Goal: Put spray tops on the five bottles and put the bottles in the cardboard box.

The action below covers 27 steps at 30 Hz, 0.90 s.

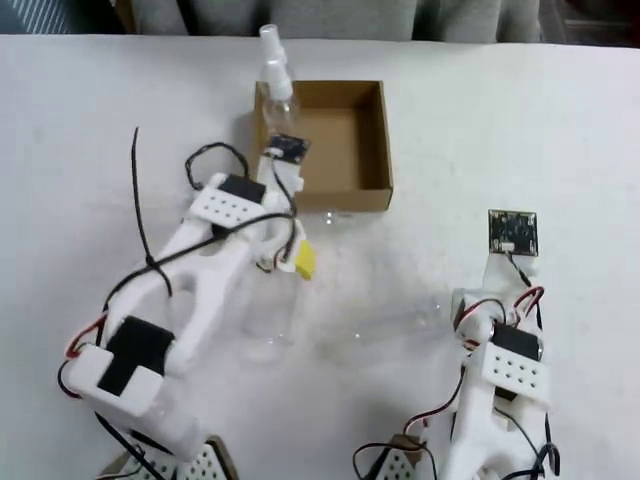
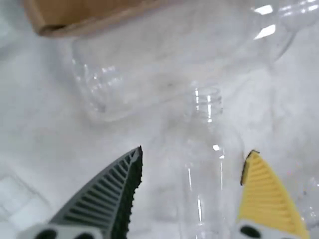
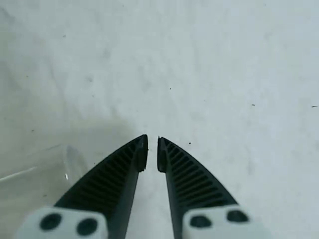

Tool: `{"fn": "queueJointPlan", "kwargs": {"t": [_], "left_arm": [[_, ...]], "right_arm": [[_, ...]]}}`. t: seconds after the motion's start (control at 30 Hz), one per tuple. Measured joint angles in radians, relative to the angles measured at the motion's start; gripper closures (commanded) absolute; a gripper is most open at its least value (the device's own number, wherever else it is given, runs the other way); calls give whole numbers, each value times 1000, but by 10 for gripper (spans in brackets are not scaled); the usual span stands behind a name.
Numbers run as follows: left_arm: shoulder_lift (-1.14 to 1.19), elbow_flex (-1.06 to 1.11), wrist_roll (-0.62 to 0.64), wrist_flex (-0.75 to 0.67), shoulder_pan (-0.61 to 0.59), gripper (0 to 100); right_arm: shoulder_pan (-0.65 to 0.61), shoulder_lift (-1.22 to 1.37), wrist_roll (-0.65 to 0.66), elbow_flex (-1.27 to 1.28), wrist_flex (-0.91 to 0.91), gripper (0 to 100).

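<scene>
1. A bare clear bottle [image 2: 204, 169] lies on the table at the middle of the left wrist view. The left gripper [image 2: 195, 151] is spread wide on either side of it and grips nothing
2. It looks to me like thin, light plastic, slick and easy to crush, so I'd pinch it gently round the body, below the neck
3. The right gripper [image 3: 152, 142] is nearly closed and empty, over the white table [image 3: 224, 59]
4. Count: one cardboard box [image 1: 370, 135], upper centre of the high view; two spray-topped bottles [image 1: 275, 75] upright at the box's left wall, inside or outside I can't tell; two bare bottles for certain, the second bottle [image 2: 164, 59] lying just beyond the first
</scene>
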Motion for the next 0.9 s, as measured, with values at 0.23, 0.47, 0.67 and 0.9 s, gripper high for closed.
{"fn": "queueJointPlan", "kwargs": {"t": [0.23, 0.47, 0.67, 0.9], "left_arm": [[0, 0, -32, 0, 0, 691], [0, 0, -34, -60, 12, 691], [11, 0, -35, -83, 21, 691], [115, -18, -6, -84, 21, 691]], "right_arm": [[2, 0, 0, 0, 0, 983], [2, 0, 0, 0, 0, 983], [0, 0, 0, 0, 0, 983], [2, 0, 0, 0, 0, 983]]}}
